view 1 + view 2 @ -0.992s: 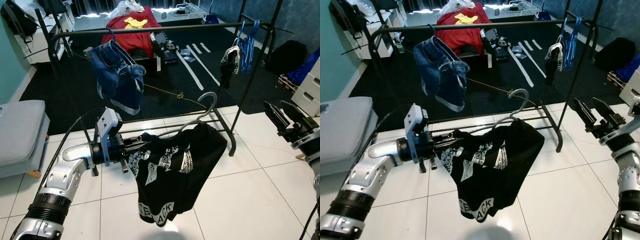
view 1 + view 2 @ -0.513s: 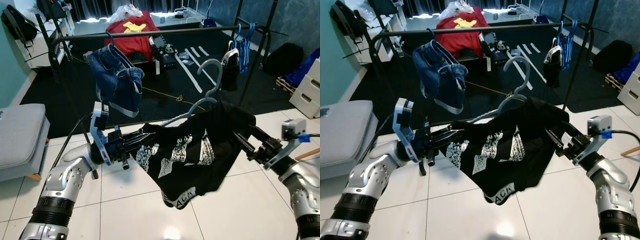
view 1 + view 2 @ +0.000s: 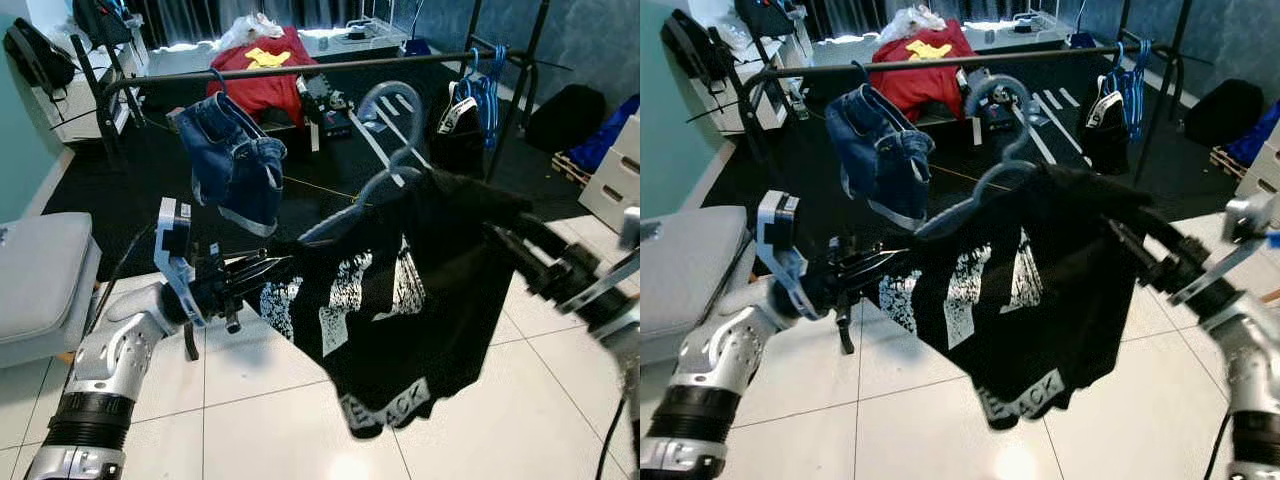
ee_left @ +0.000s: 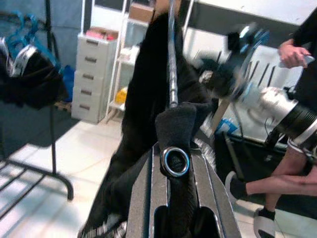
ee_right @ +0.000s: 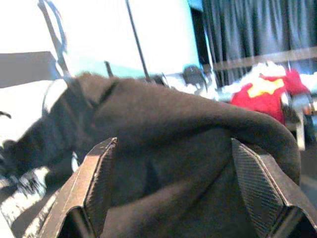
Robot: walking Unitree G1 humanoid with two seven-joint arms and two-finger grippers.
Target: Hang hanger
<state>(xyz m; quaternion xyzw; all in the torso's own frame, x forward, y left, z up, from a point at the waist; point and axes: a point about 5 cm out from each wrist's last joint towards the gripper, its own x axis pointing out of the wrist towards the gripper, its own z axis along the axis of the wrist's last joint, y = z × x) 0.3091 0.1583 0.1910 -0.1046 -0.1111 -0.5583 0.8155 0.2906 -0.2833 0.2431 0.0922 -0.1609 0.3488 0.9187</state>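
- A grey hanger [image 3: 385,140] carrying a black T-shirt [image 3: 400,290] with white print is held up in the middle of the scene, between the two arms and nearer than the clothes rail [image 3: 300,68].
- The hook of the hanger is raised close to the level of the rail's top bar, but whether it touches the bar cannot be told because of blur.
- The left gripper [image 3: 268,270] is seen at the left end of the garment, its fingers [image 4: 174,130] pressed together on the hanger's end and the black cloth wrapped over it.
- The right gripper [image 3: 515,240] is placed at the right shoulder of the T-shirt; in the right wrist view its fingers [image 5: 101,171] are spread apart with the dark cloth bulging between them.
- Denim shorts [image 3: 232,160] are hung on the left part of the rail, and blue hangers [image 3: 488,90] with a small dark item are hung at its right end.
- A red garment [image 3: 262,68] with a yellow patch is seen far behind the rail on the dark carpet.
- A grey cushioned seat [image 3: 40,280] is seen at the left over the white tiled floor [image 3: 250,420].
- A person's legs [image 4: 270,183] are visible in the left wrist view, beyond the right arm.
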